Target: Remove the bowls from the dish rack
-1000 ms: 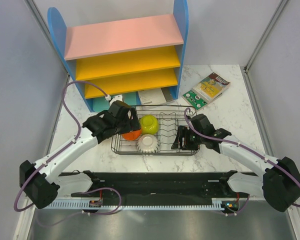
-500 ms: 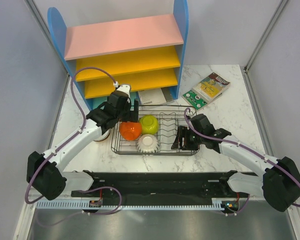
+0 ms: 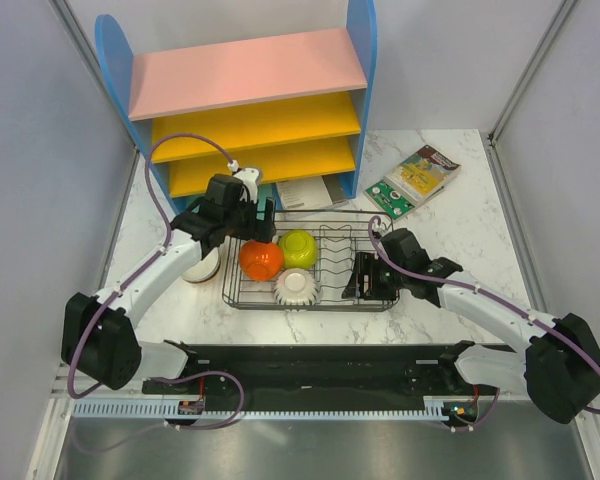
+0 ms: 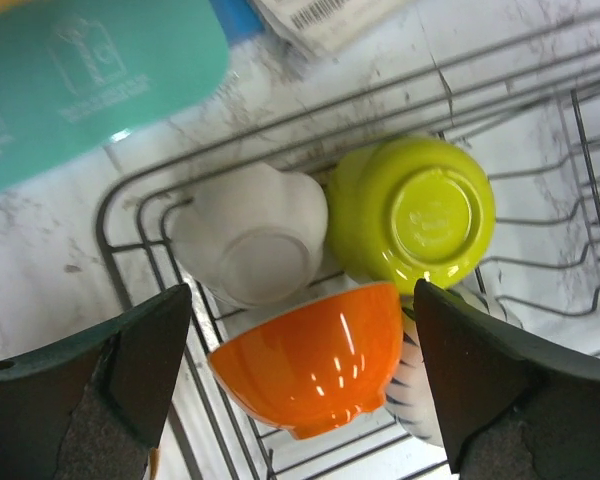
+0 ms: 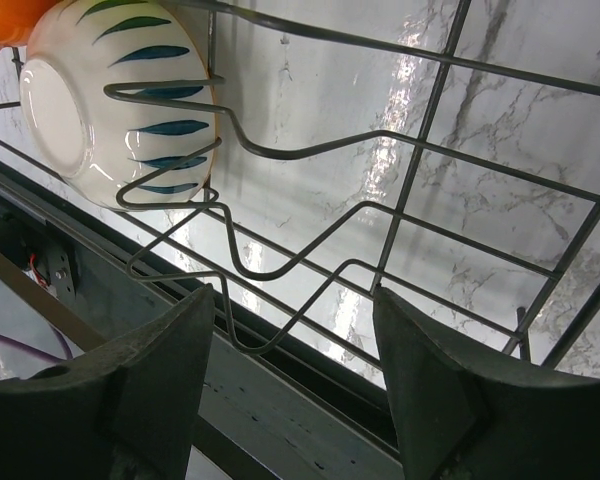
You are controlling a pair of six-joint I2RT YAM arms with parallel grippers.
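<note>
On the marble counter (image 3: 460, 230), the orange bowl (image 4: 310, 355) in the dish rack (image 3: 325, 304) should be centred between the wide-open left jaws; the right jaws are parted and empty.

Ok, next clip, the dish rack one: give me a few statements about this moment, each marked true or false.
1. The left gripper is open above the bowls and holds nothing. True.
2. The green bowl stands mouth up. False: it is upside down, with its base showing.
3. The orange bowl lies inside the dish rack. True.
4. The right gripper is shut on the striped bowl. False: it is open over the rack's wires, apart from that bowl.
</note>
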